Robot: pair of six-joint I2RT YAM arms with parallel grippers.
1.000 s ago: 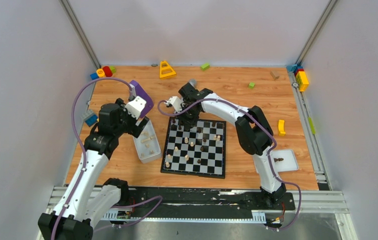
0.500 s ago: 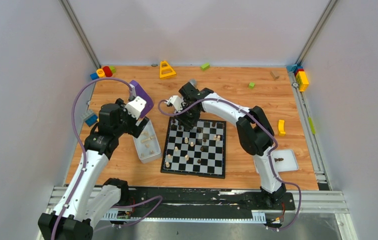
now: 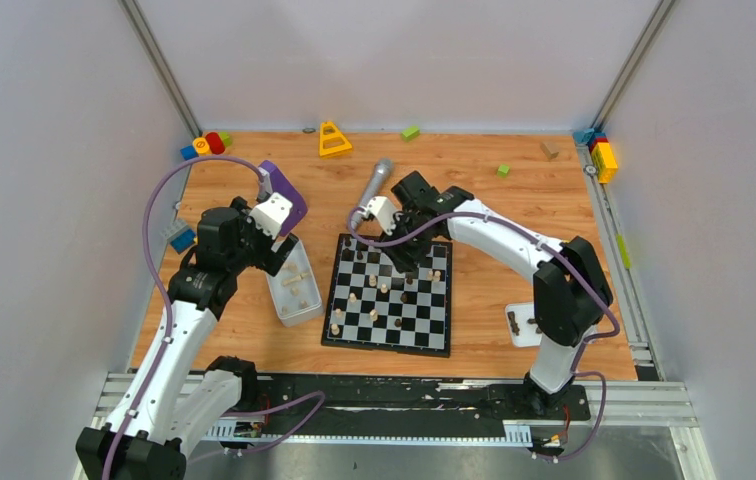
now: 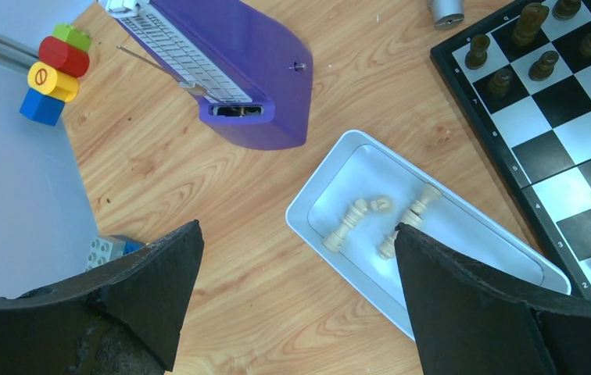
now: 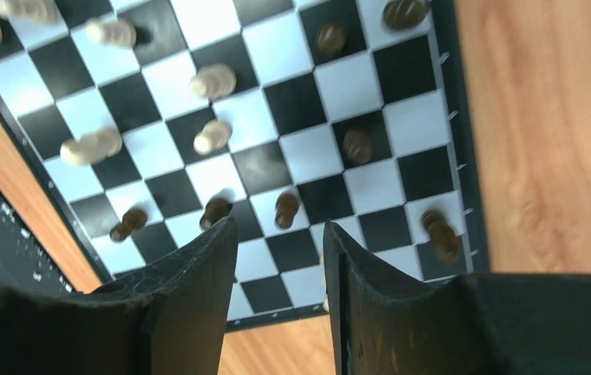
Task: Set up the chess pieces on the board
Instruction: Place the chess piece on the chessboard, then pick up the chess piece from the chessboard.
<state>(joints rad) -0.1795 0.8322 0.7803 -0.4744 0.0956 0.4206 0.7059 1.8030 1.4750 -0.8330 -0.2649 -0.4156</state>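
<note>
Left claw is hanging wide open over the tray, white pieces lying flat just ahead of its gap, long axes slanting across it. Right claw is hovering narrowly parted above the board, seemingly empty.

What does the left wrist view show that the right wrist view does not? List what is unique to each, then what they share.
Left wrist only: a white tray holding lying pale pieces, a purple object and stacked coloured blocks. Right wrist only: a wide spread of squares with many light pieces among dark pieces. Both: the chessboard on the wooden table.
</note>
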